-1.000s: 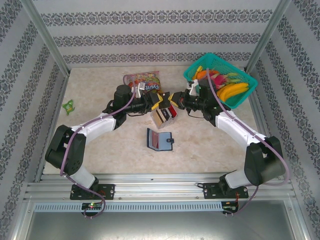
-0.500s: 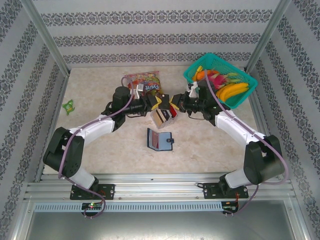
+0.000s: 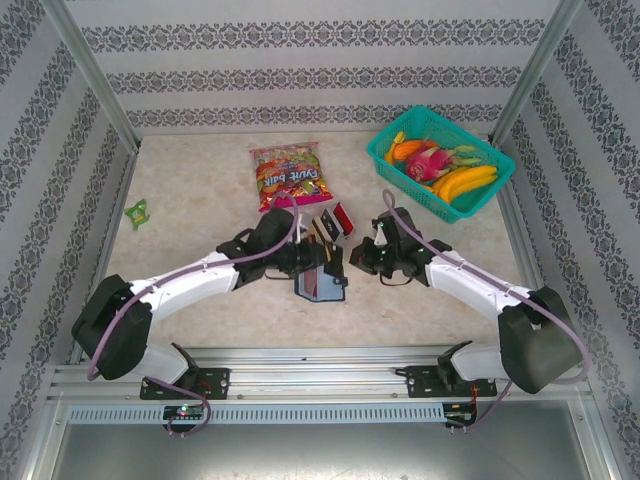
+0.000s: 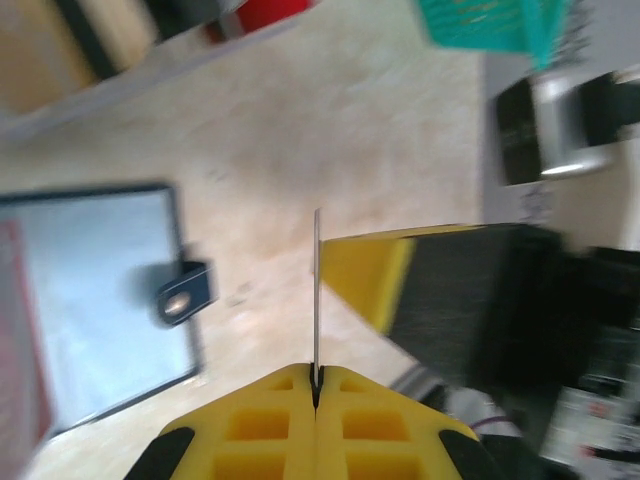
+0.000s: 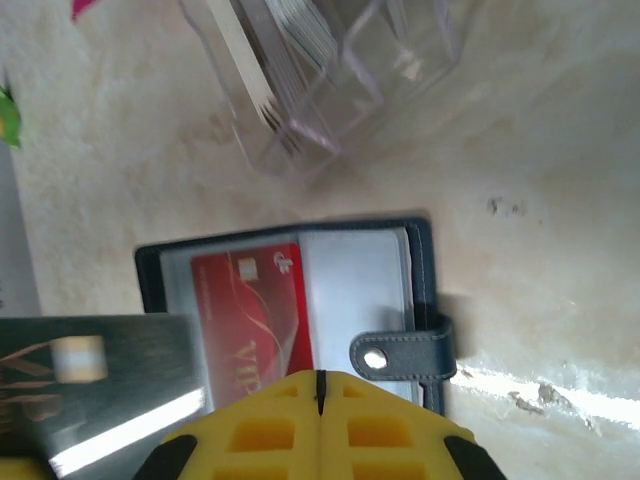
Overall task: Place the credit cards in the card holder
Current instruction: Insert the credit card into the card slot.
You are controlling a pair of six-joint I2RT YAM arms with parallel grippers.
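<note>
The dark navy card holder [image 3: 318,284] lies open on the table, with a red credit card [image 5: 255,310] in its left sleeve and its clasp tab [image 5: 402,352] hanging off the right side. My left gripper [image 3: 323,268] hovers over it, shut on a thin black credit card that is seen edge-on [image 4: 316,290] between the yellow fingers and as a dark card with a gold chip [image 5: 92,388]. My right gripper [image 3: 358,256] sits just right of the holder, fingers [image 5: 380,430] pressed together with nothing showing between them. More credit cards stand in a clear box [image 3: 331,222].
A colourful snack bag [image 3: 287,175] lies behind the box. A teal basket [image 3: 385,150] of toy fruit stands at the back right. A small green item [image 3: 137,211] rests near the left wall. Patterned walls enclose the table.
Both arms have pulled back from the card box to the card holder nearer the bases. The left gripper has shut on a black card and brought it along.
</note>
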